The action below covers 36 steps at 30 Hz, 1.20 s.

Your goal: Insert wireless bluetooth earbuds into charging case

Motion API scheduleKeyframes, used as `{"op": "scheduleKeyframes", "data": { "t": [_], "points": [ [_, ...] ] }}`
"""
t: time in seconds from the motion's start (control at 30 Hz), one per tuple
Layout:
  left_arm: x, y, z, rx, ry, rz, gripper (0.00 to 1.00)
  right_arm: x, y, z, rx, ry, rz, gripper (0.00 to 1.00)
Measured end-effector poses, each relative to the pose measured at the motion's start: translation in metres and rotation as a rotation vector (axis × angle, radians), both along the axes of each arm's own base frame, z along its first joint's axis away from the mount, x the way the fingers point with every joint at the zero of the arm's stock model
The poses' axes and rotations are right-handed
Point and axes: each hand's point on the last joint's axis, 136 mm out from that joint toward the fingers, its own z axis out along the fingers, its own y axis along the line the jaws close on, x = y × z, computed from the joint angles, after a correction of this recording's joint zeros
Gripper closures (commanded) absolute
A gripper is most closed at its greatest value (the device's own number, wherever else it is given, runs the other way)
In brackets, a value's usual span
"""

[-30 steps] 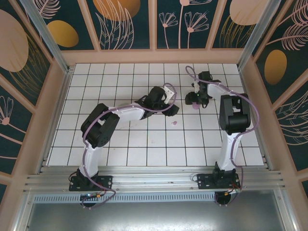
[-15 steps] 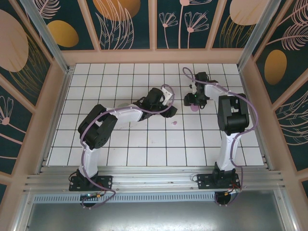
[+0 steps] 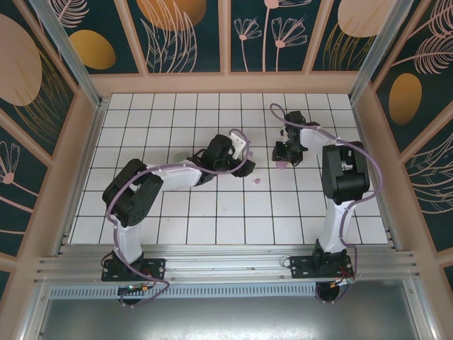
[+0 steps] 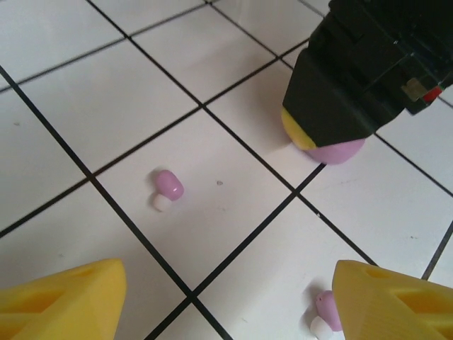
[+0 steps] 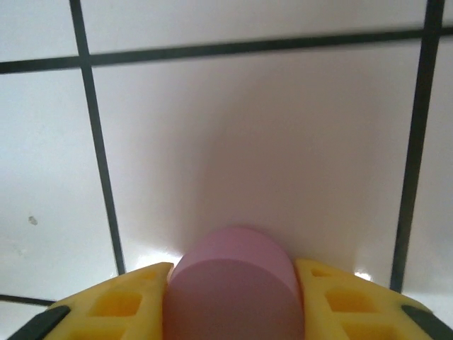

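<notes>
Two purple-pink earbuds lie loose on the white tiled table. In the left wrist view the first earbud sits left of centre, inside a tile and clear of the grid lines, with its white tip toward the lower edge. The second earbud shows at the lower right, just beside one yellow finger; contact cannot be confirmed. The purple charging case stands on the tile at the bottom centre of the right wrist view. It also appears at the upper right of the left wrist view, well apart from both buds. Whether its lid is open cannot be determined.

Assessment of the step: the case is being secured so that a bud can be brought to it. The hold should be square across the case's flanks, keeping it level and not tipped. The collecting arm should centre over the first earbud, go down to the tile and close across the body, not the white tip, without nudging the second.

Right gripper: narrowed onto the case, yellow pads against both flanks.

Left gripper: fingers spread wide above the tile, holding nothing.
</notes>
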Motion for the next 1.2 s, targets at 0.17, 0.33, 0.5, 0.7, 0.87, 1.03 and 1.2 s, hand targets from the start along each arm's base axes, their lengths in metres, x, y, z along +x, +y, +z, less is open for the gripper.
{"op": "scheduleKeyframes", "data": {
  "t": [0.17, 0.33, 0.5, 0.7, 0.87, 1.03, 1.2],
  "points": [
    [-0.014, 0.011, 0.013, -0.046, -0.094, -0.023, 0.25, -0.013, 0.008, 0.019, 0.078, 0.008, -0.067, 0.69],
    [-0.027, 0.025, 0.031, -0.076, -0.202, -0.040, 0.24, -0.015, 0.019, 0.056, 0.143, -0.049, -0.121, 0.70],
    [-0.034, 0.046, 0.055, -0.084, -0.286, 0.014, 0.24, -0.040, 0.057, 0.085, 0.185, -0.086, -0.103, 0.71],
    [-0.046, 0.092, 0.044, 0.007, -0.285, 0.143, 0.23, -0.079, 0.129, 0.076, 0.199, -0.029, -0.016, 0.72],
    [-0.058, 0.126, 0.031, 0.068, -0.247, 0.238, 0.22, -0.091, 0.181, 0.031, 0.165, 0.064, 0.030, 0.72],
    [-0.067, 0.140, 0.023, 0.089, -0.203, 0.277, 0.23, -0.091, 0.200, 0.004, 0.150, 0.116, 0.020, 0.52],
    [-0.072, 0.142, 0.014, 0.094, -0.144, 0.287, 0.24, -0.083, 0.206, 0.008, 0.174, 0.094, 0.007, 0.41]
  ]
}}
